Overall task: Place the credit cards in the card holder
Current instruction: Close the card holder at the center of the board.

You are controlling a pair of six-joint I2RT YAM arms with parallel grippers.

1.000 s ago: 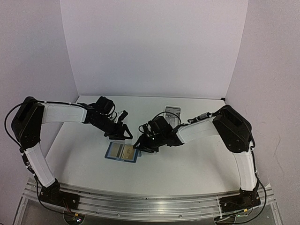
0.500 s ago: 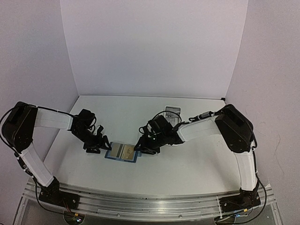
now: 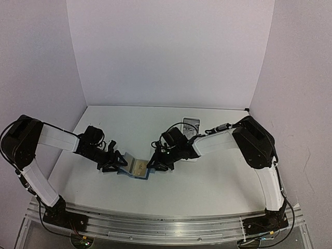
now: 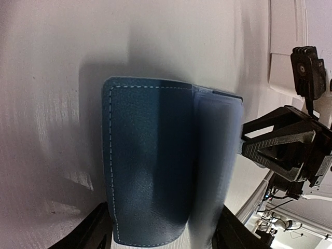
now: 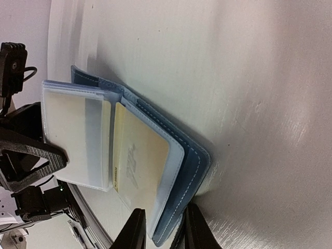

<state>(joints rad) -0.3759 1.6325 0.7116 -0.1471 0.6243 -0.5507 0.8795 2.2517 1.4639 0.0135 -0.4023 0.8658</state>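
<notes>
The blue card holder point(image 3: 136, 168) lies half open mid-table, its left cover tipped up. A tan credit card point(image 5: 140, 161) sits in its right pocket, and a pale credit card point(image 5: 78, 137) shows behind the clear sleeve. My left gripper point(image 3: 118, 162) is low at the holder's left side, open. The raised blue cover point(image 4: 150, 166) fills the gap between its fingers. My right gripper point(image 3: 155, 164) is shut on the holder's right edge point(image 5: 179, 181), one finger on each side of the cover.
A grey and white object point(image 3: 191, 123) stands behind the right arm on the white table point(image 3: 207, 176). White walls close in the back and both sides. The two grippers face each other across the holder, close together.
My left gripper has moved left and down, to the holder's left side, and the holder's left cover has risen off the table. The right gripper's jaws have narrowed on the right edge.
</notes>
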